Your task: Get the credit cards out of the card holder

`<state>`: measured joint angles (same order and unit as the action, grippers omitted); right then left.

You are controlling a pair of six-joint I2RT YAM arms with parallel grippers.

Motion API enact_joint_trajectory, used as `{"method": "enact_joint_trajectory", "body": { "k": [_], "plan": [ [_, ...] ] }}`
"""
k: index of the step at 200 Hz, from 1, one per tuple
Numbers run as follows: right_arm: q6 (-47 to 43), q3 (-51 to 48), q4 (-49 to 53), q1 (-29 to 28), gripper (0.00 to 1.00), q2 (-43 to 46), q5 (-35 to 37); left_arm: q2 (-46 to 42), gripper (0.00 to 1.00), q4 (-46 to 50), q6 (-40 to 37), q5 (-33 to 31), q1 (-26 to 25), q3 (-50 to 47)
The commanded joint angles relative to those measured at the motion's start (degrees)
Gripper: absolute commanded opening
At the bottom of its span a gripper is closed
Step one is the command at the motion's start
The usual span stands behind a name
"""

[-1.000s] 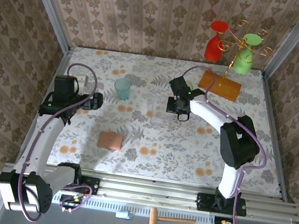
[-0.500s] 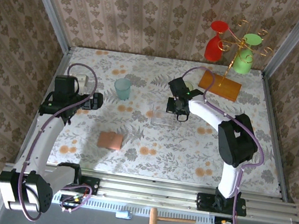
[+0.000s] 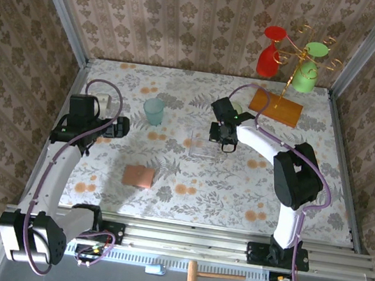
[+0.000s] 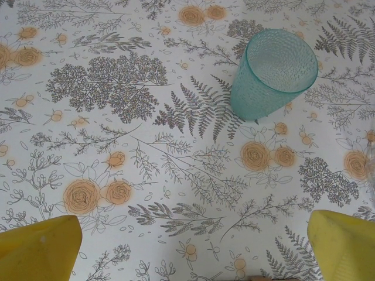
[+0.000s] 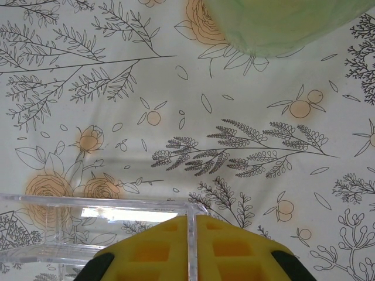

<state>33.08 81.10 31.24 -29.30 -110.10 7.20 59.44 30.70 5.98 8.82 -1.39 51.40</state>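
Right end effector point(image 5: 191, 246) pinches the clear plastic tray point(image 5: 88, 205) by its thin wall; left end effector point(image 4: 193, 249) gapes wide

High rear camera overlooks the table point(image 3: 236, 190); both wrist cameras face it closely.
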Motion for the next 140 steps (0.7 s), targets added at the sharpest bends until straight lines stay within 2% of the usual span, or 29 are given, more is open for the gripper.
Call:
{"method": "enact_joint_trajectory", "body": {
  "k": [1, 107, 123, 140],
  "plan": [
    [1.2, -1.4, 0.2, -0.1, 0.1, 1.6, 1.6, 0.1, 1.0, 0.8, -0.6, 0.6, 0.6, -0.5],
    [0.2, -0.8, 2.4, -0.1, 0.17, 6.3, 2.5, 0.3, 1.0, 1.0, 0.4, 0.8, 0.5, -0.4],
    [0.1, -0.9, 2.5, -0.1, 0.17, 7.1, 2.3, 0.6, 1.0, 1.4, 2.2, 1.1, 0.3, -0.3],
    [0.0, -1.1, 2.5, -0.1, 0.18, 8.3, 1.7, 1.4, 1.0, 1.9, 8.4, 2.4, 0.3, -0.9]
  ]
}}
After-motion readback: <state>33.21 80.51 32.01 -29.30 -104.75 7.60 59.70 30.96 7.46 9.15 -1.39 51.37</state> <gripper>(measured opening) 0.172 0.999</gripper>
